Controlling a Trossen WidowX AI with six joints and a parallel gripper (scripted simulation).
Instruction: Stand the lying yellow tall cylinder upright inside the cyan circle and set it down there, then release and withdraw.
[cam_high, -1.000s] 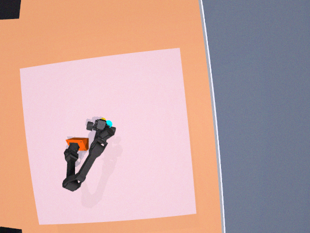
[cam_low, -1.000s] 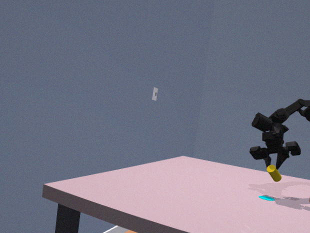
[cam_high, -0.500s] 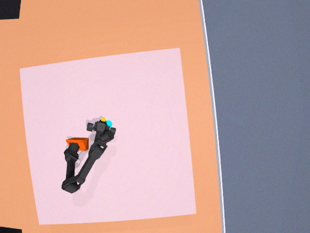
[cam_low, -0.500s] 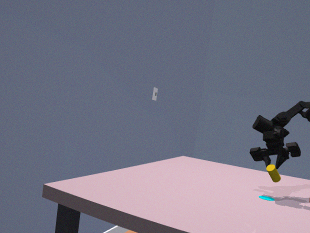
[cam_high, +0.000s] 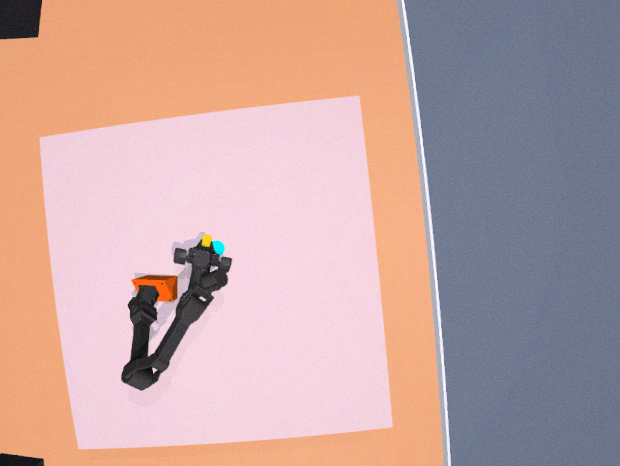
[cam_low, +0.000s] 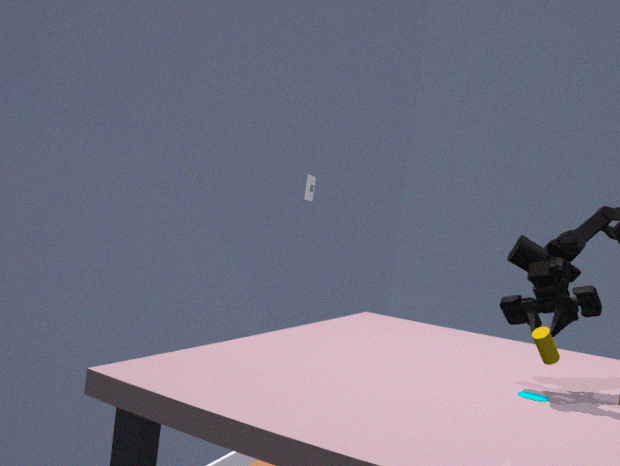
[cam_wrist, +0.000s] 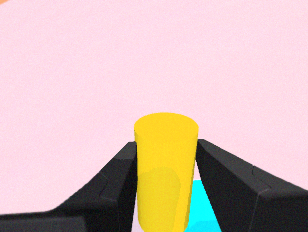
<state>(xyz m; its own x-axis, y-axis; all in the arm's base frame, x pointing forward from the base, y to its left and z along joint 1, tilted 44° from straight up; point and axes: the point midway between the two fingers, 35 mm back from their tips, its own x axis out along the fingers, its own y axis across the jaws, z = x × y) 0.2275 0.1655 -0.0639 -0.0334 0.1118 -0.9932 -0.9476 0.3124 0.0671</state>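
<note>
The cylinder (cam_high: 206, 240) (cam_low: 545, 346) (cam_wrist: 166, 170) is plain yellow, and the circle (cam_high: 218, 247) (cam_low: 533, 396) (cam_wrist: 202, 202) solid cyan. The claw (cam_high: 204, 245) (cam_low: 543, 328) (cam_wrist: 166, 148) is black, as is the arm (cam_high: 172, 340) (cam_low: 591, 227). Orange colours the block (cam_high: 167, 289) at the arm's foot. The table (cam_high: 280, 200) (cam_low: 300, 375) (cam_wrist: 150, 60) has a plain pale pink top, brownish grey along its side edges, with a black leg (cam_low: 135, 435) below its near left corner in the exterior view. Beyond the table's edges, the floor (cam_high: 225, 60) is orange, the wall (cam_high: 521, 225) (cam_low: 200, 175) slate blue-grey.
</note>
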